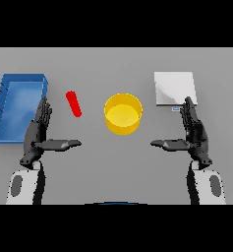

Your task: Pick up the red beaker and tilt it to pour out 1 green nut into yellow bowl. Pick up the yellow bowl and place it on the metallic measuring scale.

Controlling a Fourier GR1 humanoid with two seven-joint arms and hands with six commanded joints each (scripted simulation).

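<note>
Fingers on both hands are straight and spread, thumbs pointing inward across the table, and neither hand has hold of anything. That looks like a ready pose, since nothing of the task appears started.

The red beaker (73,104) stands on the grey table (118,157) just ahead of the left hand (38,134) and a little toward the middle, apart from the fingers. It shows as a slim red shape slanting in the picture; whether it truly leans or only appears so from above, I cannot tell, and no green nut can be made out in it. Its place favours the left hand for the pick-up and tilt.

Right beside it toward the centre sits the yellow bowl (123,113), upright and open-mouthed, its inside apparently empty. Being near the beaker, it should need only a short carry before pouring.

Farther to the right, past the bowl, lies the metallic measuring scale (174,88), a flat pale square with a small panel at its near edge. The right hand (194,133) hovers just short of it, well set to move the bowl across later.

At the far left, beyond the left hand, a blue tray (2,106) rests out of the way; the task gives it no part.
</note>
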